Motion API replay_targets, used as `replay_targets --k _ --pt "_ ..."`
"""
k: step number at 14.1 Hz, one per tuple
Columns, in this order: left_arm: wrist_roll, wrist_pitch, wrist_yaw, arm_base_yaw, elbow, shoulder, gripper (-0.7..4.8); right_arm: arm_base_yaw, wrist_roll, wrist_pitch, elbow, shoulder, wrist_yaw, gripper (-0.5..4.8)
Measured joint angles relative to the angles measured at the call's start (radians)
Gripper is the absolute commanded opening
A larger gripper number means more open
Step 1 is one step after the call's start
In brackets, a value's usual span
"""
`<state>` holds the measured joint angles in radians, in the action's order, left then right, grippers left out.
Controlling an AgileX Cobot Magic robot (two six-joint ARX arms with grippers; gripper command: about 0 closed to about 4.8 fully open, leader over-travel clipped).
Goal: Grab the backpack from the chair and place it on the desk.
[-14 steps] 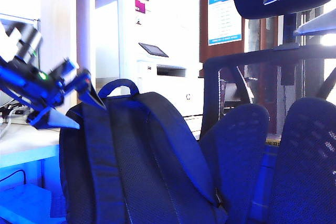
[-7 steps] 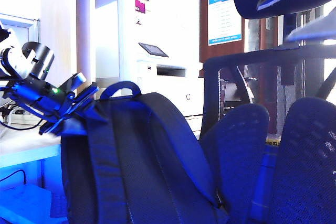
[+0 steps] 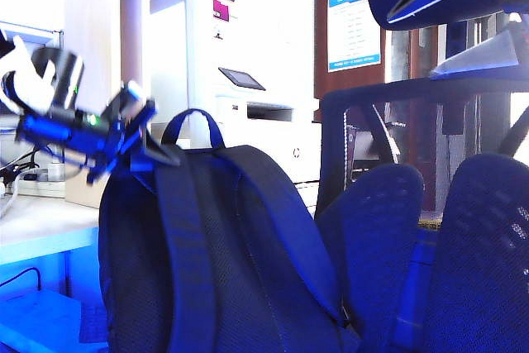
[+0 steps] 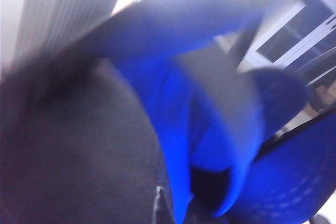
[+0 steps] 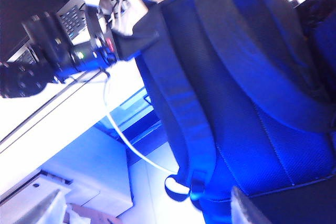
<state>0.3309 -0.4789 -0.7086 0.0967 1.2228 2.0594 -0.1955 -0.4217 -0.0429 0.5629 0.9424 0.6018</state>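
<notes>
Left gripper (image 3: 153,153) moved onto backpack (image 3: 223,262) top corner, clamped fabric. Right gripper (image 3: 463,26) by chair headrest, open. Lift straight up, clear chair (image 3: 430,229).

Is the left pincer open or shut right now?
Shut: the left pincer is pinched on the backpack at its top corner, beside the blue grab loop.

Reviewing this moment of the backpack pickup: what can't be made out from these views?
- Left gripper on the backpack: shut at the top corner, but the left wrist view is too blurred to show how much fabric it holds.
- Right gripper: cut off by the exterior view's edge.
- Chair seat: hidden behind the backpack and backrest.
- Desk: only an edge strip shows.
</notes>
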Motion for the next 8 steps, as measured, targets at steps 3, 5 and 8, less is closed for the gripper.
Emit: replay_targets --k 3,5,8 --pt "-0.013 0.014 0.002 0.002 0.0 -0.114 -0.06 0.0 0.0 0.008 0.0 0.0 0.006 4.05" --pt "-0.027 0.089 0.005 0.009 -0.005 -0.209 -0.06 0.0 0.0 0.008 0.0 0.0 0.05 4.05" --pt "-0.071 0.218 0.012 0.009 -0.014 -0.319 -0.06 0.0 0.0 0.007 0.0 0.0 0.121 4.05"
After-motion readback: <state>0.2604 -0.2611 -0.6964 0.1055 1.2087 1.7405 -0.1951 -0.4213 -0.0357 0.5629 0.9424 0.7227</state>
